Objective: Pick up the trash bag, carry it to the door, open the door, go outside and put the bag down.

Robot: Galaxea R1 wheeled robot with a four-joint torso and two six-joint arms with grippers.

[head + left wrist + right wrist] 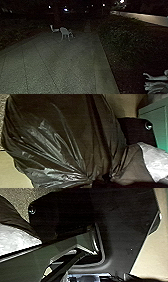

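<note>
A full black trash bag (pixel 62 131) shows large in the left wrist view, its shiny plastic creased. The folds run together at a gathered neck, where my left gripper (pixel 105 180) is shut on it. Something whitish (pixel 156 161) lies against the thin dark plastic beside the neck. Part of the dark bag (pixel 12 215) is visible in the right wrist view, along with a whitish patch (pixel 17 239). How my right gripper stands is unclear.
At night, a paved walk (pixel 57 65) stretches ahead, with pale chairs (pixel 65 33) standing on it farther off. Dark bushes (pixel 125 37) border its right side. A pale shape (pixel 156 83) of unclear kind is at the lower right. Distant lamps (pixel 103 5) glow.
</note>
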